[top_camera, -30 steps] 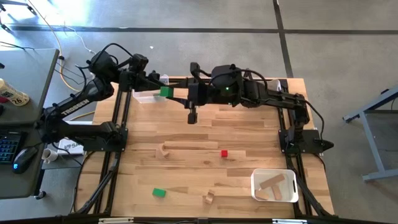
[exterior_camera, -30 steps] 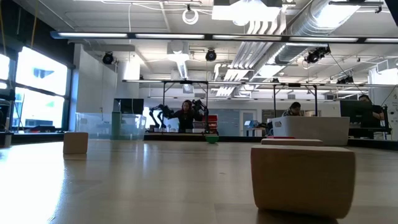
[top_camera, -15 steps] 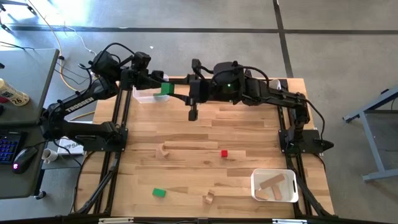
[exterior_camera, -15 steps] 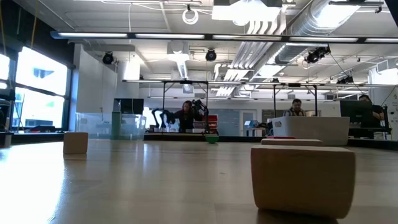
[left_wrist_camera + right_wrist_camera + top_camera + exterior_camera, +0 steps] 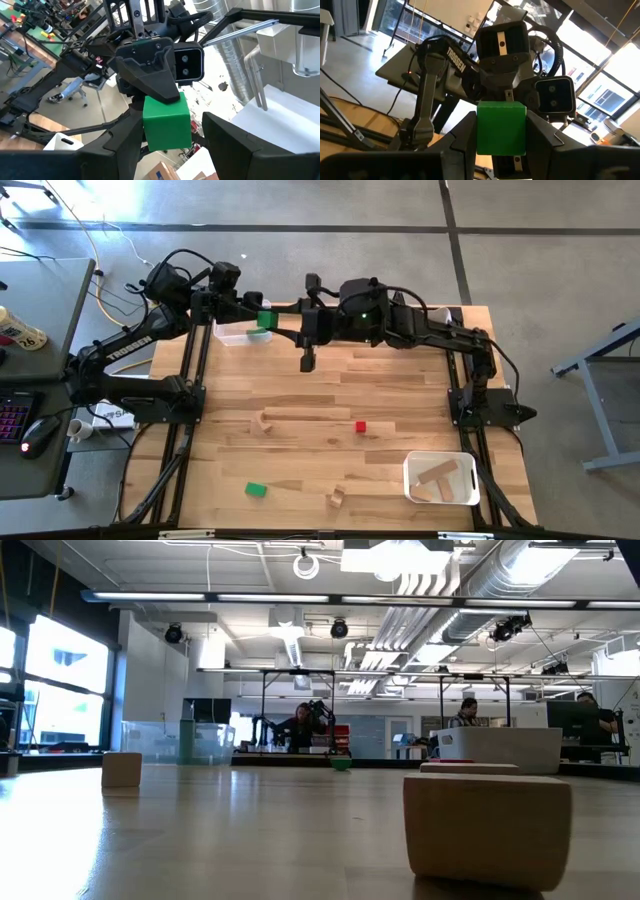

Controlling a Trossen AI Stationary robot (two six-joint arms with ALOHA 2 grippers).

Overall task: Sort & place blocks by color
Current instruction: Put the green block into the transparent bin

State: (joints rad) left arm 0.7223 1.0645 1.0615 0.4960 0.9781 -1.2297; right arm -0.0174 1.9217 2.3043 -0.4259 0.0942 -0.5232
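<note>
While hovering over the far left corner of the table [image 5: 400, 395], clamps the green cube [image 5: 265, 320] snugly between the fingers of the right gripper [image 5: 501, 150]. Brackets the same cube with the left gripper [image 5: 167, 145], fingers [image 5: 235, 145] spread wide, a gap showing on one side. Holds both above a clear bin [image 5: 230, 336]. Elsewhere: a red cube [image 5: 361, 426] mid-table, a green block [image 5: 256, 490] near left, wood pieces [image 5: 264, 421] between, and wood bars in the near-right bin [image 5: 408, 470].
</note>
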